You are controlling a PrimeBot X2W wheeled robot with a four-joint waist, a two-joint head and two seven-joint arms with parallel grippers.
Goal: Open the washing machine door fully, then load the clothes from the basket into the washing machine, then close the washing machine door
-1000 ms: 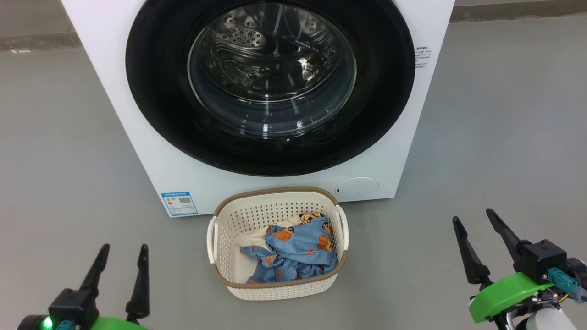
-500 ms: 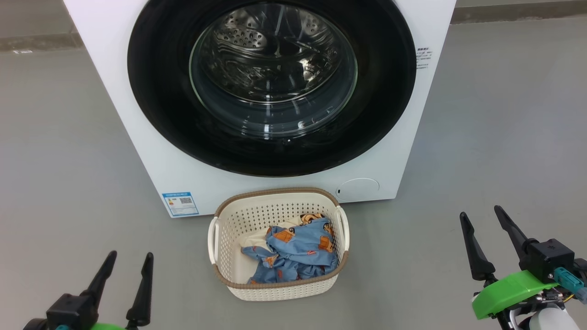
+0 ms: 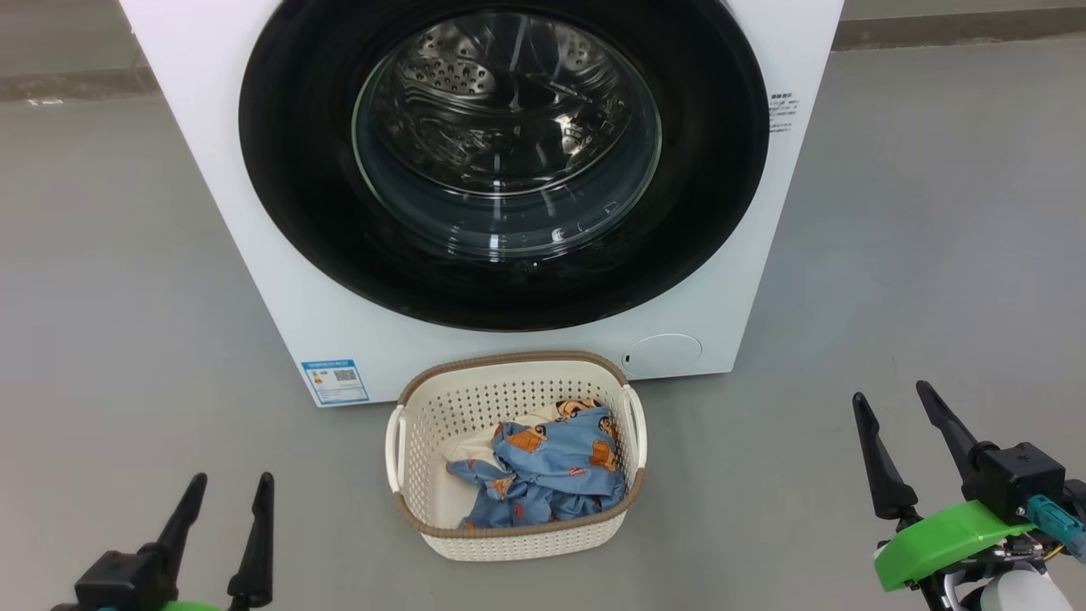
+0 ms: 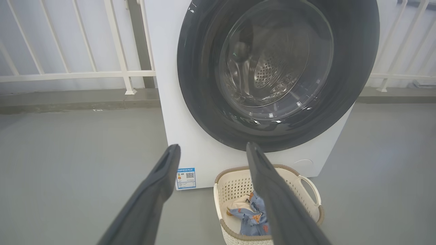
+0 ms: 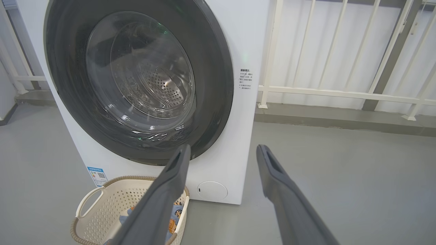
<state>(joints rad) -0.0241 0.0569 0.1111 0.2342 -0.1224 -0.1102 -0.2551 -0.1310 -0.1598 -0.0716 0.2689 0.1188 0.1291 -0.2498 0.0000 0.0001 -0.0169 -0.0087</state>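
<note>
At the lower left of the head view, the left gripper [image 3: 232, 478], with its two long dark fingers, is held over the grey floor [image 3: 110, 297]. Its jaws are spread apart and nothing is grasped between them. Just to its right, a small blue label sticker [image 3: 335, 381] is seen at the lower left corner of the big white front-loading washing machine [image 3: 212, 144]. The machine's front is taken up by the large round door with a wide glossy black rim [image 3: 293, 195], which lies closed flush against it. Through its bulging clear glass window [image 3: 509, 212] the perforated steel drum [image 3: 475, 76] can be made out. On the floor just before the machine, the small cream-white perforated plastic basket with a brown woven-look rim [image 3: 509, 360] is placed. The clothes are found inside it: light-blue fabric printed with orange-brown bears [image 3: 551, 475] is bunched toward the right side, and a cream-white garment [image 3: 475, 443] is tucked partly under it on the left. A round white filter cap [image 3: 663, 351] is set low on the machine, near the basket's right handle. At the lower right, the right gripper [image 3: 891, 392] is held over the floor, well apart from the basket, its jaws spread wide and empty. In the right wrist view, a white railing [image 5: 340, 93] is seen to the right of the machine.
</note>
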